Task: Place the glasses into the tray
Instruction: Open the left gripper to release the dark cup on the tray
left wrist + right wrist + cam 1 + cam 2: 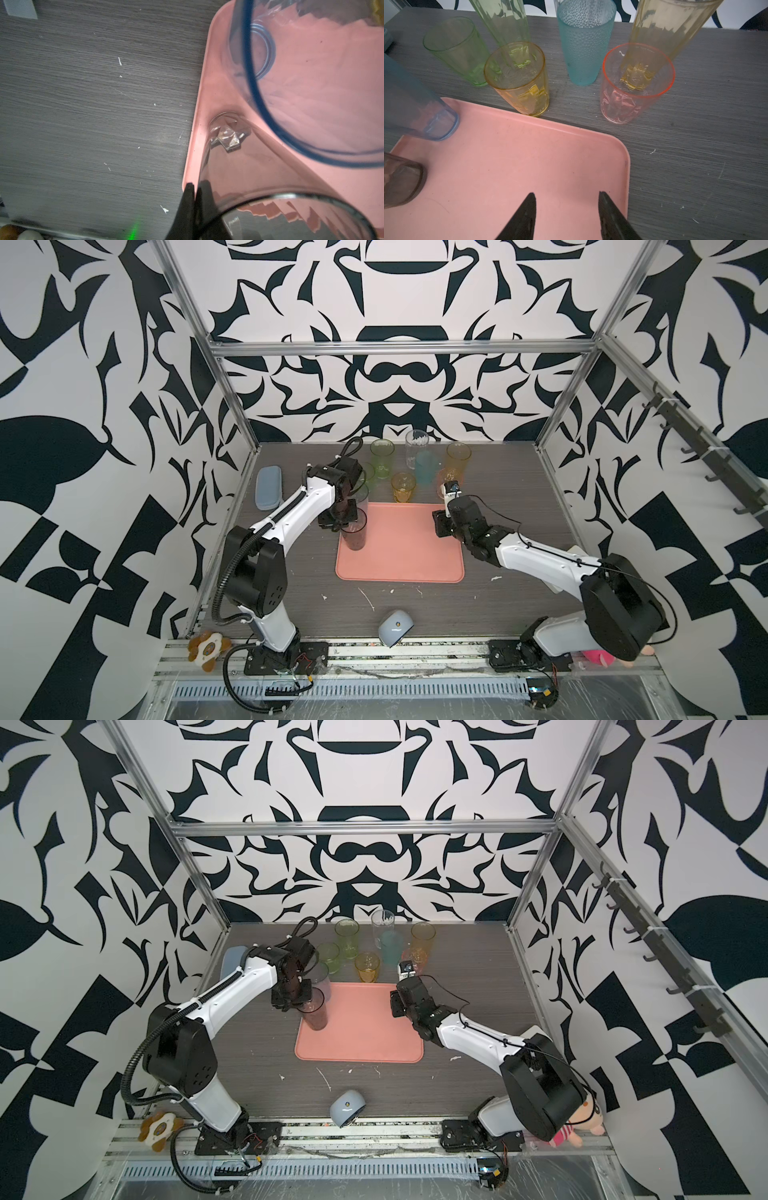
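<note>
On the left, our left gripper (196, 188) is pinched on the rim wall of the tall smoky-grey see-through tumbler (354, 533). The tumbler appears to stand just inside the left rim of the flat salmon-pink rectangular tray (399, 560). We judge that a sideways tug on release could tip it over that rim, or knock it into the tall blue see-through tumbler (415, 104) just beside it at the tray's far-left corner.

On the right, our right gripper (566, 195) hangs spread and empty over the tray's far-right corner. A careless reach from there could topple the short pink see-through tumbler (633, 89) nearby.

The tray holds only the grey and blue glasses. The pink one and six more stand off it, beyond its far edge. All look empty.
</note>
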